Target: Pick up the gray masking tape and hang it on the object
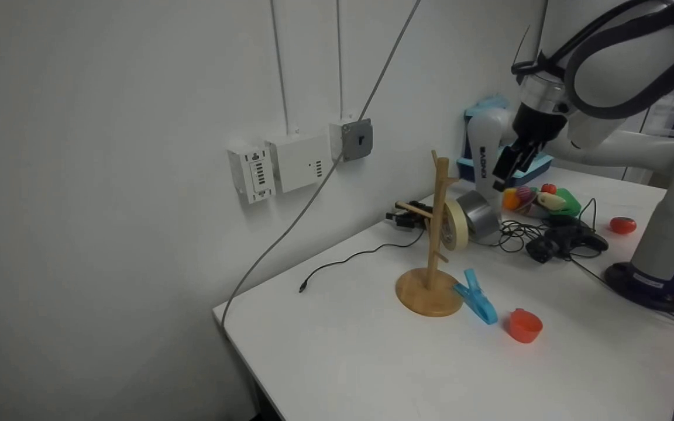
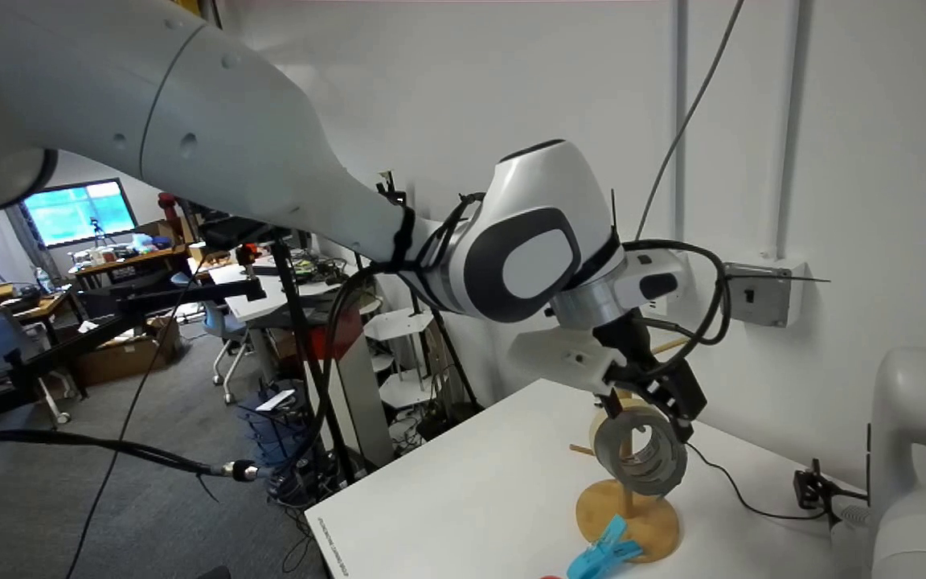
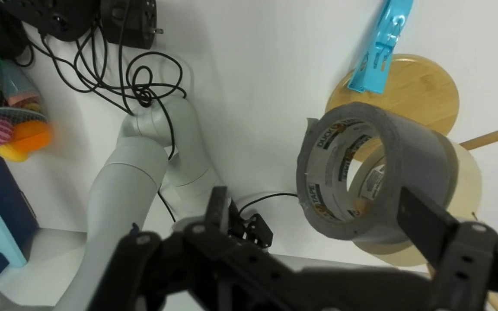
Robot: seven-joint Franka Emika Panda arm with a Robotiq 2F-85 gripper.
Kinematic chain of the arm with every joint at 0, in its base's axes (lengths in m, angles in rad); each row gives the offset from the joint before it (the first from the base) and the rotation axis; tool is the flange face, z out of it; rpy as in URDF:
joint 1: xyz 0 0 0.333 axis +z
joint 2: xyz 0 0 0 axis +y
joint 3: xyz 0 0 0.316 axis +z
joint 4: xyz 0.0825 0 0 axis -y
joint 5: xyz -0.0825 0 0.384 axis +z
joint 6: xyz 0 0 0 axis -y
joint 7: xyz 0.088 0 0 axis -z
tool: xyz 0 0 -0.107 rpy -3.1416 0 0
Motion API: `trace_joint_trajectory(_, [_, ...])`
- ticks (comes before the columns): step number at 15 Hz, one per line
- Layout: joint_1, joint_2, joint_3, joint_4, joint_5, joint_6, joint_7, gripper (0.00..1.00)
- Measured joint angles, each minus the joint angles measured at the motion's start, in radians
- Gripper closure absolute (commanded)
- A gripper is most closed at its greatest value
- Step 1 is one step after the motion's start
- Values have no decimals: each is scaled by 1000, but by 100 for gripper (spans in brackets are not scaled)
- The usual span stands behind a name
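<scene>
**Gray tape looks hung; clean exit left to do**

The gray duct tape (image 1: 480, 214) is up at the wooden stand (image 1: 436, 234), above its base, just beside the beige roll (image 1: 459, 225). Probably on the same side peg; that peg is mostly hidden. The gripper (image 3: 311, 194) has its jaws spread wide, nothing held. Step, judged: get clear. In the wrist view one finger (image 3: 424, 226) overlaps the gray roll's outer wall; contact or not, cannot tell. Best: back off slowly, straight away from the stand, jaws wide, no twisting, so that finger doesn't snag the roll and drag it off. Sideways knocks could tip the stand. Blue clip (image 1: 478, 301) reaches the base's edge; stay high over it.
</scene>
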Motion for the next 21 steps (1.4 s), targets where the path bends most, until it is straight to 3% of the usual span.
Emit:
trace_joint_trajectory(8, [70, -146, 5, -104, -50, -42, 101, 0])
trace_joint_trajectory(21, [80, -353, 47, -378, -107, -39, 236, 0])
